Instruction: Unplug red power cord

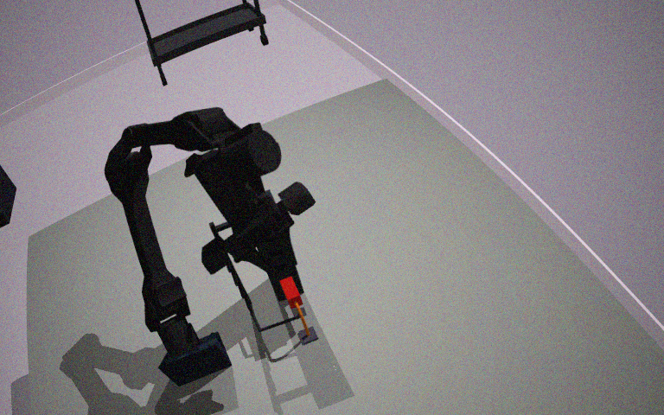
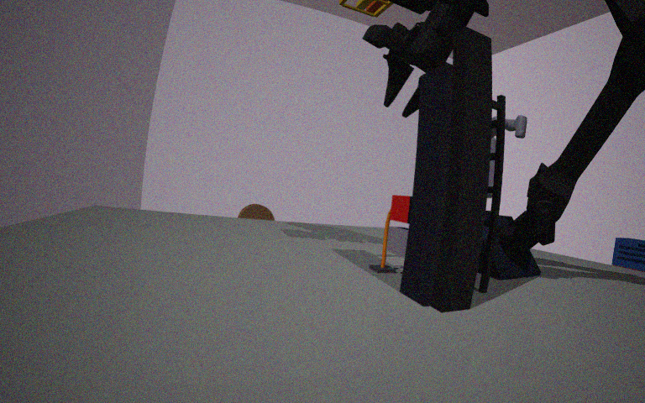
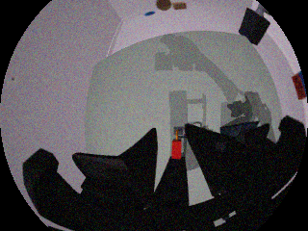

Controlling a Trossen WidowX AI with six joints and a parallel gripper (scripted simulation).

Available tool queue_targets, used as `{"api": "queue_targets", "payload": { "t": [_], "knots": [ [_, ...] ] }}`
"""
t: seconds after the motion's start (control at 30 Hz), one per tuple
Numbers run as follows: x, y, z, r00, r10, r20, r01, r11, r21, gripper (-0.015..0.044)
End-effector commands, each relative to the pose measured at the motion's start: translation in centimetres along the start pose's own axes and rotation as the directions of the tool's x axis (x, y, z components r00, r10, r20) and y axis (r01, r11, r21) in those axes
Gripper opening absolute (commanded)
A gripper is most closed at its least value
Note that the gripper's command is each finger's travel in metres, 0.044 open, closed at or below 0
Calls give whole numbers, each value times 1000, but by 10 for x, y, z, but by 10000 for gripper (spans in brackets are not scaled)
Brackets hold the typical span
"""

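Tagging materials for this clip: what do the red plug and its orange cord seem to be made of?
Plug: probably hard plastic, matte; a flat-sided, evenly red block with no shine. Cord: looks like rubber or plastic sheathing, a thin, smooth, uniformly orange line; the look leaves it open.

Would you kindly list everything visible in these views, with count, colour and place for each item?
power strip: one, black, standing upright as a tall slab on the green mat.
plug: one, red, against the strip's side, above the mat.
cord: one, orange, running from the plug down to a small grey foot on the mat.
ladder-like rack: one, black, upright just behind the strip.
mat: one, grey-green, covering most of the floor area.
cart: one, black, on wheels, at the far edge in the top view.
brown disc: one, behind the mat's far edge.
blue box: one, at the exterior view's right edge.
arm: one, black, bent over the strip.
gripper: one, black, partly closed, above the plug, holding nothing.
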State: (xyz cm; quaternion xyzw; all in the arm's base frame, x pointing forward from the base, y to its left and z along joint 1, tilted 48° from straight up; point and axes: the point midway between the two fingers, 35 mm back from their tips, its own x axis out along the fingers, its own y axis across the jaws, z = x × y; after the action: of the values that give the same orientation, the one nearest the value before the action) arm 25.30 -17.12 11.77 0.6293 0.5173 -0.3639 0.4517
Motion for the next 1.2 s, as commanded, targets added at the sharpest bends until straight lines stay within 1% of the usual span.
{"api": "queue_targets", "payload": {
  "t": [0.0, 0.13, 0.2, 0.47, 1.17],
  "knots": [
    [54, -6, -19, 969, -110, -223, 111, 994, -5, 160],
    [103, -19, -44, 877, -207, -434, 226, 974, -9, 160],
    [110, -21, -49, 857, -221, -465, 245, 969, -10, 160],
    [109, -22, -50, 857, -221, -465, 245, 969, -10, 160],
    [94, -17, -81, 856, -221, -467, 246, 969, -9, 160]
  ]
}}
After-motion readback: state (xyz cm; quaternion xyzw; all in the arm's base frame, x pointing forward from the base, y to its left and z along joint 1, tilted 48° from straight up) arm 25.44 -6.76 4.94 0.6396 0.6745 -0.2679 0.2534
